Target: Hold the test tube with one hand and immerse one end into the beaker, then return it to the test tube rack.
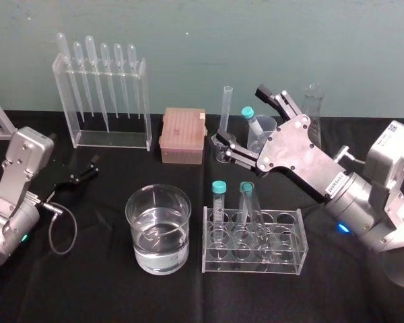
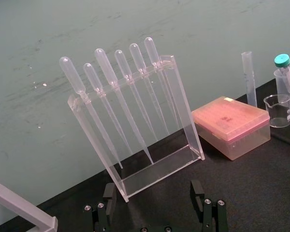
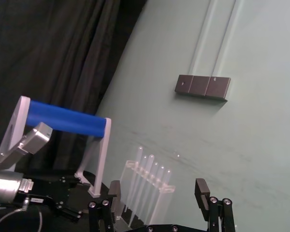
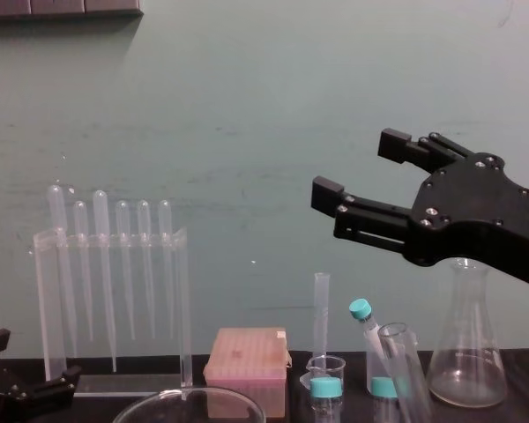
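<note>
big beaker (image 1: 158, 229) x1 | test tube (image 1: 246, 198) x1 | pipettes (image 1: 106, 60) x6 | right tool (image 1: 243, 118) spread

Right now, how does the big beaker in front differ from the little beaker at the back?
The big beaker is far wider than the little beaker. The big beaker is partly filled with clear liquid; the little beaker looks empty. The big beaker stands in front, the little beaker at the back by the pink box. Both are clear and upright.
</note>
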`<state>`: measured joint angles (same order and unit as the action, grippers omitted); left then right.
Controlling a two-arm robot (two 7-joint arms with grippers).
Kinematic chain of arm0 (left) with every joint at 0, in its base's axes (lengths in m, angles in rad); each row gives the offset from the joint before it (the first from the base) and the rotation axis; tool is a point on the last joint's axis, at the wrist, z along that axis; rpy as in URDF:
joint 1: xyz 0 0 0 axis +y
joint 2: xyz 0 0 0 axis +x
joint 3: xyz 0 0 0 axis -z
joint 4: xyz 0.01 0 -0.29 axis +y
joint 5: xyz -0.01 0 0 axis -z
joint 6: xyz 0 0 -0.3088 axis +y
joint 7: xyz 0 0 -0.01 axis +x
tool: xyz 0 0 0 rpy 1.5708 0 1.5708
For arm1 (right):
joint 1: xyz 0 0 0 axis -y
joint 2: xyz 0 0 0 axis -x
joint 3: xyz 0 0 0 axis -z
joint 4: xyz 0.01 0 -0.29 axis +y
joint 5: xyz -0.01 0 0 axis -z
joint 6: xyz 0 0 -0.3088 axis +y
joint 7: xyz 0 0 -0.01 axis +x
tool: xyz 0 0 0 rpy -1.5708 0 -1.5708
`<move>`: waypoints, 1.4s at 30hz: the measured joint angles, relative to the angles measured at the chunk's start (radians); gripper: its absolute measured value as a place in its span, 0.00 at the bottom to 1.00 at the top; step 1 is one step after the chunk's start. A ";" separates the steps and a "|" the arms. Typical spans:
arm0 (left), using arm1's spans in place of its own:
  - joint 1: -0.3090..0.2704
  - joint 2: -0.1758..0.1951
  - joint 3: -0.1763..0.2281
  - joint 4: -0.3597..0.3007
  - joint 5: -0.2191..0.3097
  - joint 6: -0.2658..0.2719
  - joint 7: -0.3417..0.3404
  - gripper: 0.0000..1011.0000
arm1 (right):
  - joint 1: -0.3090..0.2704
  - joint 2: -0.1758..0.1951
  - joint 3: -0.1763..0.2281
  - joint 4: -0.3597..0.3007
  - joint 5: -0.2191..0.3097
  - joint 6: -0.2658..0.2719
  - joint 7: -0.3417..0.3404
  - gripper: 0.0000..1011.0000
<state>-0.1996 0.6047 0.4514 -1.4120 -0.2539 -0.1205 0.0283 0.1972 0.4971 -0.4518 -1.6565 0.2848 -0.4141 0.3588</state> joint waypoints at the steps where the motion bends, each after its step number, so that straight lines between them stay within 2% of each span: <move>1: 0.000 0.000 0.000 0.000 0.000 0.000 0.000 0.99 | -0.004 -0.001 0.001 -0.004 0.000 0.003 0.000 0.99; 9: 0.000 0.000 0.000 0.000 0.000 0.000 0.000 0.99 | -0.038 -0.021 0.008 -0.028 0.002 0.049 -0.003 0.99; 20: 0.000 0.000 0.000 0.000 0.000 0.000 0.000 0.99 | -0.080 -0.054 0.018 -0.043 0.030 0.121 0.002 0.99; 27: 0.000 0.000 0.000 0.000 0.000 0.000 0.000 0.99 | -0.110 -0.064 0.025 -0.062 0.027 0.158 0.003 0.99; 42: 0.000 0.000 0.000 0.000 0.000 0.000 0.000 0.99 | -0.205 -0.080 0.063 -0.137 -0.063 0.237 -0.077 0.99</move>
<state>-0.1995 0.6047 0.4514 -1.4119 -0.2539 -0.1206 0.0283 -0.0080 0.4168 -0.3885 -1.7938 0.2219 -0.1774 0.2818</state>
